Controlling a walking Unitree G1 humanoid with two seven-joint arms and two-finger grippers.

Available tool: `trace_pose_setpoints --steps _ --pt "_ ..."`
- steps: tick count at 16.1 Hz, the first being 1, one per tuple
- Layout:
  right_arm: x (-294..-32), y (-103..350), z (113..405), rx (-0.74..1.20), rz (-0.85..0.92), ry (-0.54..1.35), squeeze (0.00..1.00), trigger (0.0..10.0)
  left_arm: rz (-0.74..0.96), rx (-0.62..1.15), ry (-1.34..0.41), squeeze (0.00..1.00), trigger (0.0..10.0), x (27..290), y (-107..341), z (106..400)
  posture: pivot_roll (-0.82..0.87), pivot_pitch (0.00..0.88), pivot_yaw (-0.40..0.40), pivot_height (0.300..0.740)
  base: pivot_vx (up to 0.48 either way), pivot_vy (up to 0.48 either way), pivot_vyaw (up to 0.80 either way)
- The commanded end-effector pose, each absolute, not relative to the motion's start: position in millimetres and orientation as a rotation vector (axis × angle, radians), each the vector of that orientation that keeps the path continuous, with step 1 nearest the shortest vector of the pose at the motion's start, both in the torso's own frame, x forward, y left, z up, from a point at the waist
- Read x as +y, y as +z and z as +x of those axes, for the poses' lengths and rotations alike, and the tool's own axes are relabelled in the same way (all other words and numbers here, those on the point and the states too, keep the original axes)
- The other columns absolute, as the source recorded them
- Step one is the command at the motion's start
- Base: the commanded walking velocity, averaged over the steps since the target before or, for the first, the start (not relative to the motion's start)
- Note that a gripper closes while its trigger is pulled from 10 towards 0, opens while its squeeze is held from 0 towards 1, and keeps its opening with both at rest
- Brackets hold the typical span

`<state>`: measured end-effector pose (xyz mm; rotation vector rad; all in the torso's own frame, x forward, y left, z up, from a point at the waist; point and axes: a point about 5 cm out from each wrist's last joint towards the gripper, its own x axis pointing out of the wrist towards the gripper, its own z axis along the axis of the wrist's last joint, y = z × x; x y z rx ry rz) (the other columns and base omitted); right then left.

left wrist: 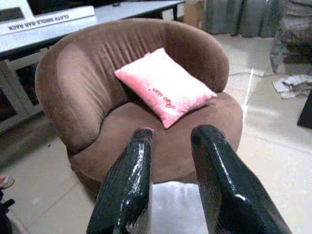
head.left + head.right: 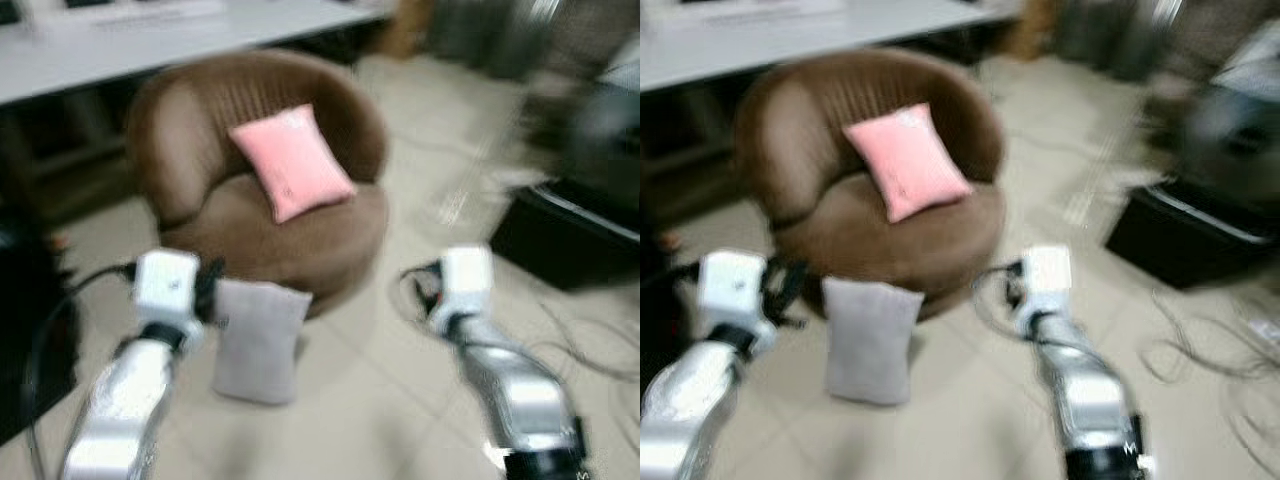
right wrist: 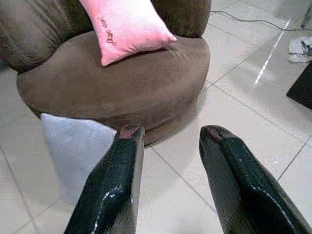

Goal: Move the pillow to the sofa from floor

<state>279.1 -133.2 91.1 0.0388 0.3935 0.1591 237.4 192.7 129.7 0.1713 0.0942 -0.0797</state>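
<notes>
A grey pillow [image 2: 258,340] stands upright on the tiled floor [image 2: 380,400], leaning against the front of a round brown sofa chair [image 2: 270,235]. A pink pillow [image 2: 292,162] with small lettering rests tilted on the seat of that chair, propped against its curved backrest.

The left gripper [image 1: 170,136] hangs just above the grey pillow's top edge, its two black fingers [image 1: 127,185] spread a moderate way apart with nothing between them; past them the chair seat and the pink pillow show. In the head views the left arm reaches forward beside the grey pillow's left edge.

The right gripper [image 3: 168,131] is held low over the floor to the right of the grey pillow, near the chair's base, its fingers likewise parted and empty. The grey pillow lies beside one of those fingers, not touching it.

Behind the chair runs a white tabletop [image 2: 150,40]. A black box [image 2: 560,235] sits on the floor to the right, with thin cables [image 2: 590,350] trailing across the tiles near it. The head views are blurred.
</notes>
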Motion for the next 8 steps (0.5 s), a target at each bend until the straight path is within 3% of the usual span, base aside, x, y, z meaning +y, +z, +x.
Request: trace_pose_setpoints --steps 1,8 --pt "-143.0 95.6 281.2 0.376 0.03 0.13 0.0 10.0 0.169 0.08 -0.1 0.0 10.0 185.7 132.9 239.2 0.11 0.0 -0.009 0.74 0.0 0.48 -0.8" --pt "-143.2 95.8 282.5 0.375 0.03 0.127 0.0 10.0 0.173 0.081 -0.101 0.0 10.0 186.0 132.6 240.4 0.11 0.0 -0.008 0.74 0.0 0.48 -0.8"
